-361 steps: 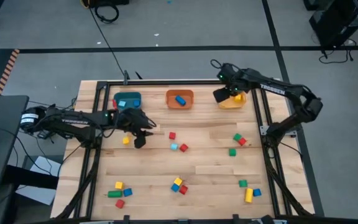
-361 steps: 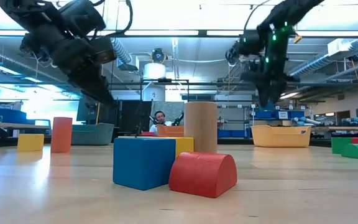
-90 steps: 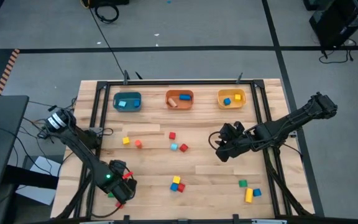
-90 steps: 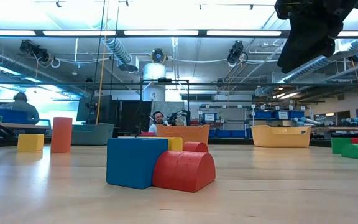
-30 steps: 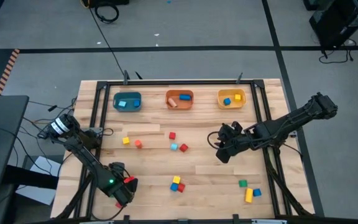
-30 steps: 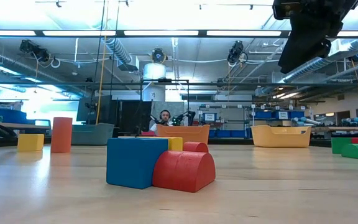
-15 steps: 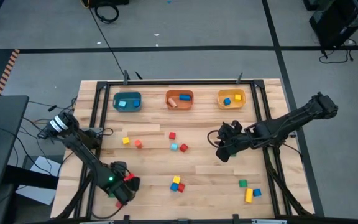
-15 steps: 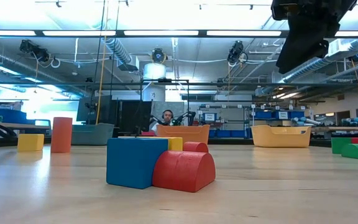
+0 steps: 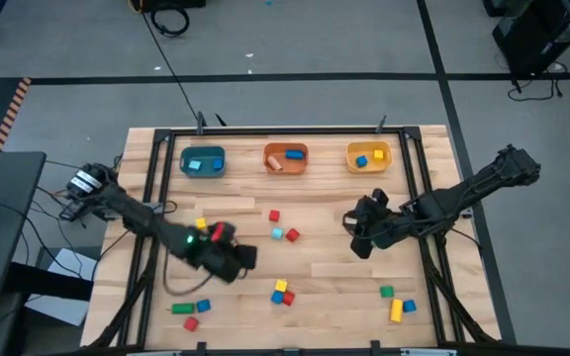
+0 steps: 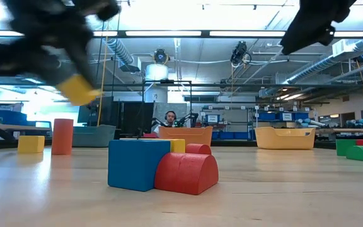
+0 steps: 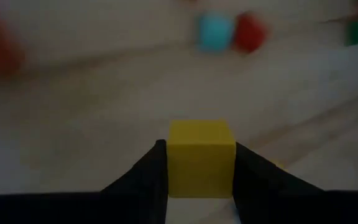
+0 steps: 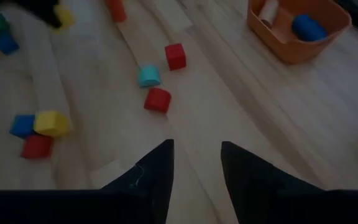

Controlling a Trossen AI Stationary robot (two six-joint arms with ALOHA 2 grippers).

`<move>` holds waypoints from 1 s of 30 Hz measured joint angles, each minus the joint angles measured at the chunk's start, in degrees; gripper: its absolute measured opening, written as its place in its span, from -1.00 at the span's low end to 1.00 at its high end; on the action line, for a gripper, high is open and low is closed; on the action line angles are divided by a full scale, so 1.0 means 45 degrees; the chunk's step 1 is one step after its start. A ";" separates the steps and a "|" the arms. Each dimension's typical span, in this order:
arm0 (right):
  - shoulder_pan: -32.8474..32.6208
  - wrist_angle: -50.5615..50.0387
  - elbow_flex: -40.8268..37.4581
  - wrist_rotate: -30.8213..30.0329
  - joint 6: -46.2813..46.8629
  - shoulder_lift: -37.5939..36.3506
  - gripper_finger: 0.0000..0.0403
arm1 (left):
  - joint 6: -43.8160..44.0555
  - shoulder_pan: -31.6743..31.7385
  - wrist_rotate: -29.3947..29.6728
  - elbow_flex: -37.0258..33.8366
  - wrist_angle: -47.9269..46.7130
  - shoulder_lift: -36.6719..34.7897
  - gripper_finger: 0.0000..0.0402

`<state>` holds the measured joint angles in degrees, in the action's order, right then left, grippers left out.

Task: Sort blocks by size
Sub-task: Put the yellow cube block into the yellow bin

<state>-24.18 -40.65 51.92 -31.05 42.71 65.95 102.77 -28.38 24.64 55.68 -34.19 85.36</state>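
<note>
Over open table, left hand clamps yellow cube.

From where I stand, no lettering, number, label or sign can be read anywhere: not on the coloured wooden blocks, not on the bins, not on the dark arms, and the signs in the room behind are too small.

Pale wooden bench, three bins along its far edge, teal, orange, yellow, small coloured blocks scattered across it
</note>
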 joint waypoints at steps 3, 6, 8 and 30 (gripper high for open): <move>0.0199 0.0397 0.0000 -0.0157 -0.0605 0.0430 -0.23 | -0.2529 0.1400 -0.0088 0.0000 0.1902 -0.0091 -0.32; 0.0408 0.0959 0.0000 -0.0521 -0.1013 0.0820 -0.16 | -0.5056 0.2929 -0.1113 0.0000 0.3926 -0.0081 -0.32; 0.0566 0.1542 0.0000 -0.0590 -0.1290 0.0984 -0.09 | -0.6440 0.4036 -0.2229 0.0000 0.5381 -0.0076 -0.32; 0.3684 0.9846 -0.0012 -0.0784 -0.7809 0.1958 0.60 | -0.9272 1.0944 -1.4268 0.0005 1.3936 0.1075 -0.32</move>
<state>-7.61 3.66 51.87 -34.58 7.57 74.76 61.04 20.87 -39.57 55.70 28.52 90.20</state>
